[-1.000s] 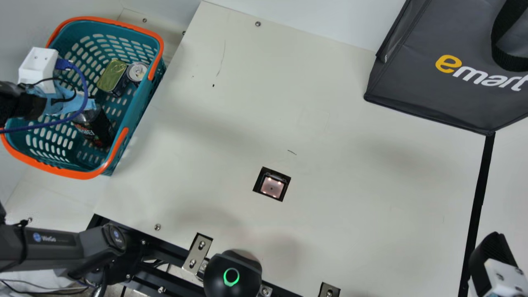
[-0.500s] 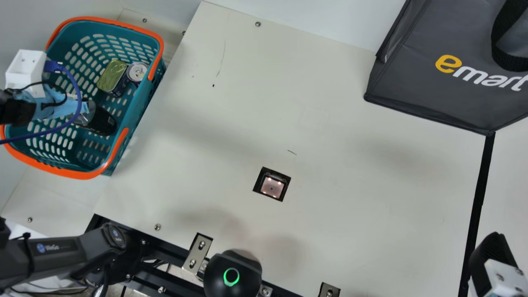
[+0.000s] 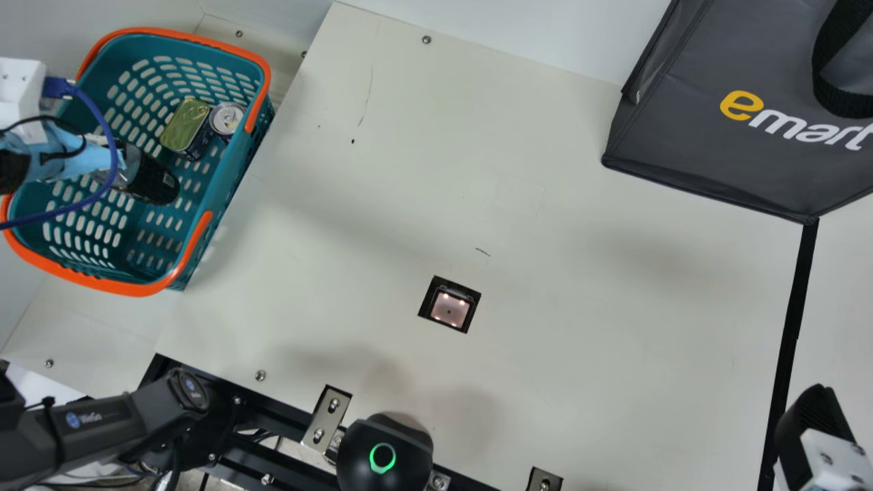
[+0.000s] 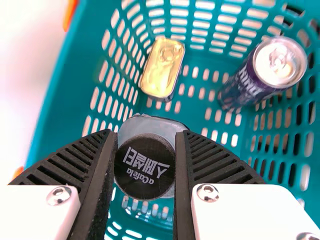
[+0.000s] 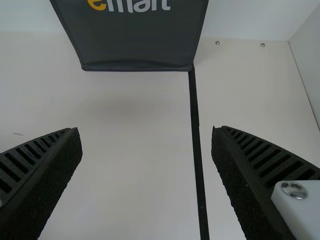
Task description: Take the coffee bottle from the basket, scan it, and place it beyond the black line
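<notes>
- Left claw (image 4: 146, 132): closed around coffee bottle (image 3: 155, 179), now shifted from the near right corner of basket (image 3: 136, 290).
- Right claw (image 5: 145, 130): wide.
- Implication: lift likely underway; scan pending.

The dark coffee bottle (image 3: 153, 181) with black cap (image 4: 145, 167) is tilted inside the teal basket (image 3: 234, 174), at main view's ten o'clock, its base toward four o'clock. The black line (image 3: 794, 320) runs at about four o'clock.

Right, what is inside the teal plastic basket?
A rectangular gold-lidded tin and a silver-topped round can. The black-capped bottle in the left gripper hides some basket floor; what's there can't be seen.
</notes>
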`<control>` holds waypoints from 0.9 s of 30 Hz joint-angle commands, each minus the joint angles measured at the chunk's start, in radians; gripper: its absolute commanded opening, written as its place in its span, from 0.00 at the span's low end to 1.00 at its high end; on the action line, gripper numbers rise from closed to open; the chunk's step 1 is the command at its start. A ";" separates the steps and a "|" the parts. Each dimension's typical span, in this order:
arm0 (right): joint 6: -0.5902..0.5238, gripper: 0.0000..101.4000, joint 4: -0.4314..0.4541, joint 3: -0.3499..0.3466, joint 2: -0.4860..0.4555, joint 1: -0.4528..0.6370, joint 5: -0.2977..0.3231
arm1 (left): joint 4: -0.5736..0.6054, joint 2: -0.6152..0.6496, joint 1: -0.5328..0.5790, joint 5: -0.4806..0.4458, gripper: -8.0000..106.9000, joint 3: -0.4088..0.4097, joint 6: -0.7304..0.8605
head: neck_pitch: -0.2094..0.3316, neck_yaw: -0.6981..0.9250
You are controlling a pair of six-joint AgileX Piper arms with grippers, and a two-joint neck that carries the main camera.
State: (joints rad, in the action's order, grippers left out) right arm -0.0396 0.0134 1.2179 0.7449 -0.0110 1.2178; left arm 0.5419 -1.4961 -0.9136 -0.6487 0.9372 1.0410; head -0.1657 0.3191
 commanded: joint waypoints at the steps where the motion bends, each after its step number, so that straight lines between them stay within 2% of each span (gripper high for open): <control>1: 0.000 0.90 0.000 0.000 0.000 0.000 0.000 | -0.005 0.008 0.003 -0.022 0.16 0.028 -0.024 | 0.027 0.002; 18: 0.000 0.90 0.000 0.000 0.000 0.000 0.000 | -0.059 0.092 0.053 -0.205 0.16 0.235 -0.179 | 0.027 0.002; 27: 0.000 0.90 0.000 0.000 0.000 0.000 -0.001 | -0.073 0.164 0.078 -0.290 0.16 0.266 -0.186 | 0.027 0.002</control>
State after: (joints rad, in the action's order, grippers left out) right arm -0.0396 0.0134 1.2179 0.7449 -0.0110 1.2168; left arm 0.4697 -1.3392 -0.8376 -0.9306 1.2026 0.8531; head -0.1641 0.3191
